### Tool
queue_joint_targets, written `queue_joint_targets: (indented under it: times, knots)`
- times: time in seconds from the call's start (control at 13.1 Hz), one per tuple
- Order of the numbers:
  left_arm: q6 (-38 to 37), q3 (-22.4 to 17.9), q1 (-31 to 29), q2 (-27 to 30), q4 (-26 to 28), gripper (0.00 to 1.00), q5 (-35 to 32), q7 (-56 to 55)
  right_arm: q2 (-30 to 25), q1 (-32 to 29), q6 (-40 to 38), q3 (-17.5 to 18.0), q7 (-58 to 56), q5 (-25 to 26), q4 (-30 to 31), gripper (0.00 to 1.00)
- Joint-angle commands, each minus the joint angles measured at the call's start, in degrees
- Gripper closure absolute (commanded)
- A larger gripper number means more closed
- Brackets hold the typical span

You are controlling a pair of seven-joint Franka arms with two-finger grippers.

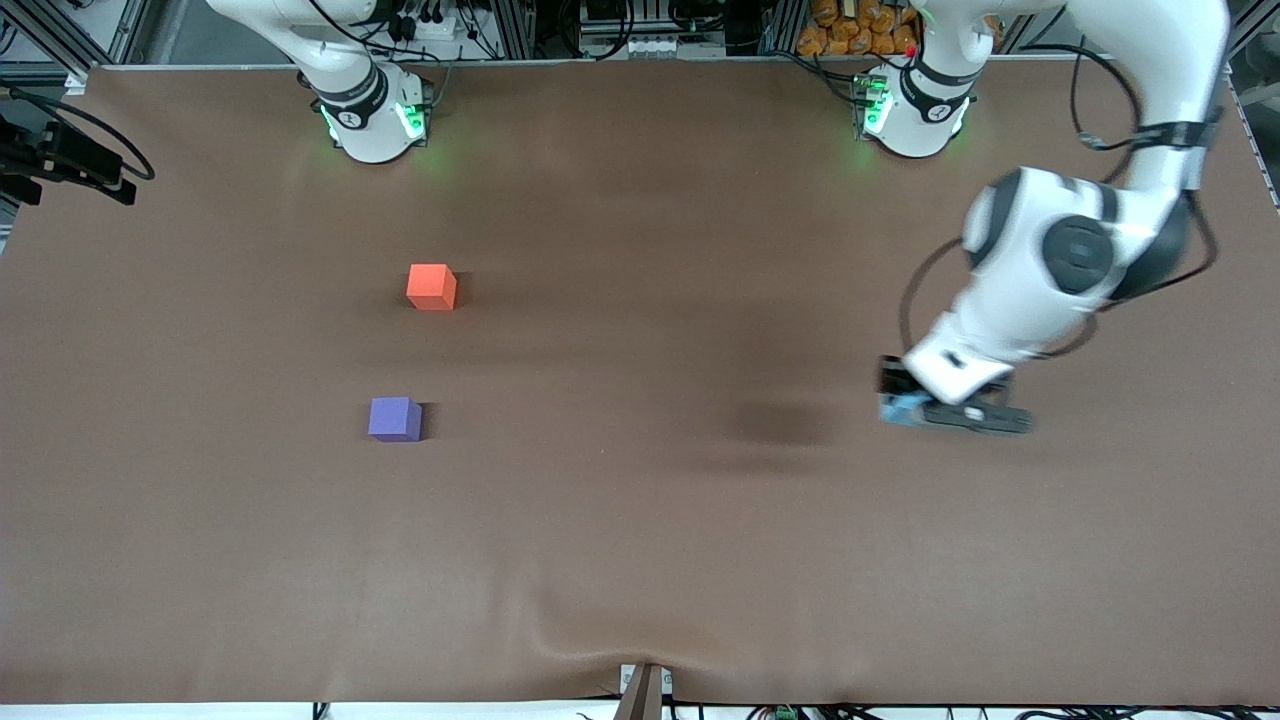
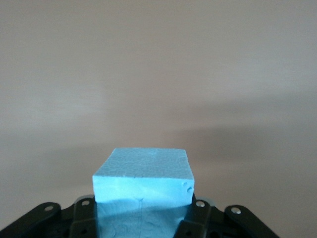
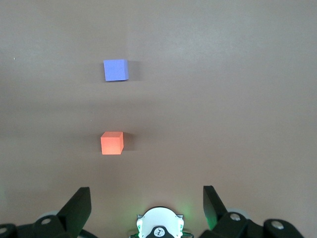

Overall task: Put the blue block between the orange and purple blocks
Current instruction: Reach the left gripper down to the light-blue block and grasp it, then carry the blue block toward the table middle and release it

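Note:
My left gripper (image 1: 912, 408) is shut on the blue block (image 1: 900, 410) and holds it above the brown table toward the left arm's end. In the left wrist view the blue block (image 2: 142, 191) sits between the dark fingers (image 2: 199, 218). The orange block (image 1: 432, 287) and the purple block (image 1: 395, 419) lie apart toward the right arm's end, the purple one nearer the front camera. My right gripper (image 3: 146, 201) is open and empty, high over its own base. It shows in the front view. Its wrist view shows the orange block (image 3: 112, 143) and the purple block (image 3: 116, 70).
The two arm bases (image 1: 372, 115) (image 1: 912, 110) stand at the table's back edge. The brown cloth has a ripple (image 1: 590, 640) near the front edge. My black right gripper (image 1: 60, 160) juts in at the right arm's end.

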State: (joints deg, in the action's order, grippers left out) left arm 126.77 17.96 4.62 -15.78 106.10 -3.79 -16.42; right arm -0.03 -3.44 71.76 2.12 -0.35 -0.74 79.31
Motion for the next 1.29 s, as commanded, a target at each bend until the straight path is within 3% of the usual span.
queue_joint_targets:
  times: [0.0, 0.3, 0.53, 0.99, 1.07, 1.14, 1.22]
  knots:
    - [-1.26, -0.29, 9.67, -4.94, -4.92, 1.00, -1.31, -9.39, 0.12, -0.95, -0.57, 0.60, -0.09, 0.04, -0.56, 0.00]
    - [-1.26, -0.99, 24.17, -15.75, -12.21, 1.00, -2.88, -24.68, 0.12, -1.30, -0.66, 0.60, -0.09, -0.05, -0.56, 0.00]
    - [-1.26, -1.70, 31.65, -25.86, -21.51, 1.00, -9.46, -38.11, 0.12, -1.30, -0.66, 0.60, -0.18, -0.05, -0.56, 0.00]
    - [-0.64, -4.86, 40.02, -30.89, -23.92, 1.00, -10.97, -47.91, 0.30, -1.22, -0.57, 0.60, -0.18, -0.05, -0.56, 0.00]
    - [-0.64, -4.86, 40.11, -31.07, -23.92, 0.73, -10.97, -47.13, 0.30, -1.22, -0.57, 0.60, -0.09, -0.05, -0.56, 0.00]
    - [-0.64, -4.95, 40.20, -31.50, -23.92, 0.19, -11.23, -46.69, 0.65, -1.22, -0.57, 0.60, -0.27, -0.14, -0.56, 0.00]
    - [-0.64, -5.04, 40.29, -31.42, -23.92, 0.00, -13.15, -45.99, 0.82, -1.22, -0.66, 0.60, -0.27, -0.05, -0.56, 0.00]
